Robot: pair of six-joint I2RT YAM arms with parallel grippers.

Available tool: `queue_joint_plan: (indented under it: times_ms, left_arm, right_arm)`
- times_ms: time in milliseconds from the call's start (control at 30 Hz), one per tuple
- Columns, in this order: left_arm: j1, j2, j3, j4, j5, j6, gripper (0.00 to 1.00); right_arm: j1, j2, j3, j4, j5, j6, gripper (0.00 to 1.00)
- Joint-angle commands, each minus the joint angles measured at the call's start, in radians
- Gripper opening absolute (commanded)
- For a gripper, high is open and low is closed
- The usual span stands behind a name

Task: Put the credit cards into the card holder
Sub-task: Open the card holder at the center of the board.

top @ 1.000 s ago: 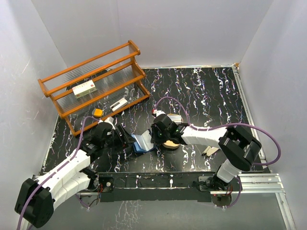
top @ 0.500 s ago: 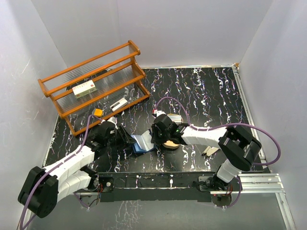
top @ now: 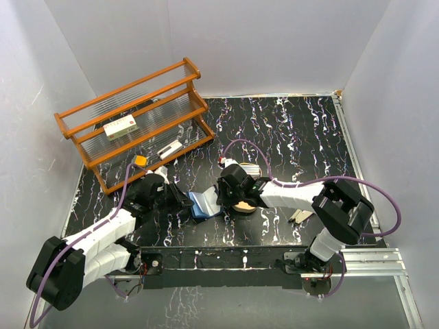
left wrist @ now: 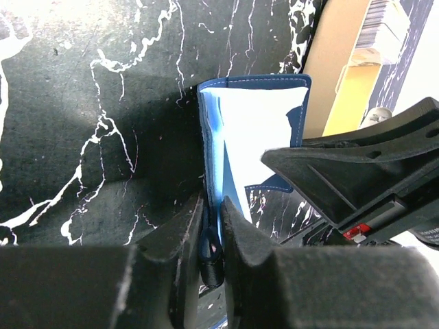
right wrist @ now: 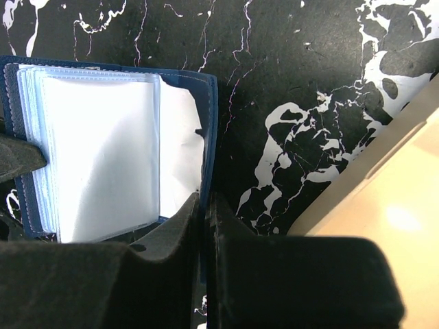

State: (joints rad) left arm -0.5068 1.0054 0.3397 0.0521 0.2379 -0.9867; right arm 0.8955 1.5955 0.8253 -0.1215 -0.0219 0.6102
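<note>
**Both hands pinching the open holder**

The holder lies open on the table near its front edge, between the two hands, light blue inside facing up. The left hand has its fingers almost together on the holder's near edge, with a thin strip of blue showing between them. The right hand grips the opposite side. Its fingers are nearly closed on the navy cover's edge, just beside a stack of clear sleeves that fills the left half of its wrist view.

A tan tray sits just right of the holder, partly under the right arm. Two pale cards lie flat on the table to the right of the tray, well apart from the holder.

A wooden rack stands at the far left with a white box on one shelf.
</note>
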Motion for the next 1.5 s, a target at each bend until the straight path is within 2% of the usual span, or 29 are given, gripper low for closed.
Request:
queue_joint_plan:
  times_ms: [0, 100, 333, 533, 633, 800, 1033, 1167, 1267, 1467]
  left_arm:
    - [0.003, -0.015, -0.003, 0.028, 0.034, 0.018, 0.09]
    - [0.003, -0.026, 0.009, 0.023, 0.059, 0.026, 0.00]
    - [0.002, -0.043, 0.052, -0.060, 0.121, 0.078, 0.00]
    - [0.002, -0.052, 0.110, -0.186, 0.079, 0.105, 0.00]
    - [0.002, -0.050, 0.135, -0.236, 0.055, 0.092, 0.00]
    - [0.002, -0.052, 0.154, -0.220, 0.075, 0.082, 0.00]
    - [0.002, -0.031, 0.161, -0.254, 0.056, 0.086, 0.00]
    - [0.002, -0.034, 0.157, -0.251, 0.060, 0.083, 0.02]
    - [0.002, -0.041, 0.154, -0.254, 0.055, 0.079, 0.06]
    - [0.002, -0.044, 0.151, -0.256, 0.056, 0.079, 0.08]
  right_arm:
    - [0.003, -0.038, -0.004, 0.023, 0.004, 0.003, 0.07]
    - [0.003, -0.046, 0.030, -0.022, -0.010, -0.004, 0.16]
    - [0.006, -0.147, 0.117, -0.147, -0.045, -0.006, 0.41]
    - [0.014, -0.174, 0.177, -0.174, -0.087, 0.002, 0.52]
    - [0.030, -0.173, 0.193, -0.164, -0.098, 0.024, 0.53]
    - [0.065, -0.140, 0.171, -0.078, -0.144, 0.060, 0.53]
    - [0.098, -0.047, 0.170, -0.022, -0.185, 0.077, 0.59]
    - [0.102, -0.016, 0.157, -0.002, -0.165, 0.086, 0.57]
    - [0.102, 0.003, 0.148, 0.014, -0.160, 0.088, 0.54]
    - [0.102, 0.045, 0.145, 0.035, -0.191, 0.095, 0.51]
